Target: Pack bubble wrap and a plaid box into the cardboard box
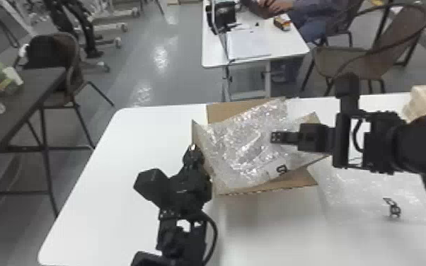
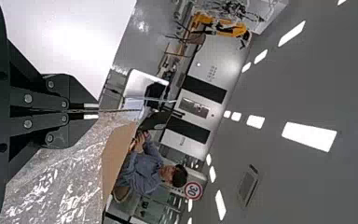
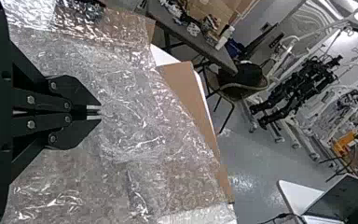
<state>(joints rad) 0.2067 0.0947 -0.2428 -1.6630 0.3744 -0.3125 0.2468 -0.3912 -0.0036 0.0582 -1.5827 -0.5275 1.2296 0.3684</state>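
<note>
We are apparently steadying the cardboard box [image 1: 276, 185] by pinching its side in our left end effector [image 2: 98, 111], while our closed right end effector [image 3: 101, 112] is sitting at bubble wrap [image 1: 244, 148] covering the opening, any grip unclear

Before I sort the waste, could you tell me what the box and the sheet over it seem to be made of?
The box looks like corrugated cardboard: matt brown flaps, ridged edge. The sheet is probably clear plastic bubble wrap, judging by its glossy, crinkled highlights.
</note>
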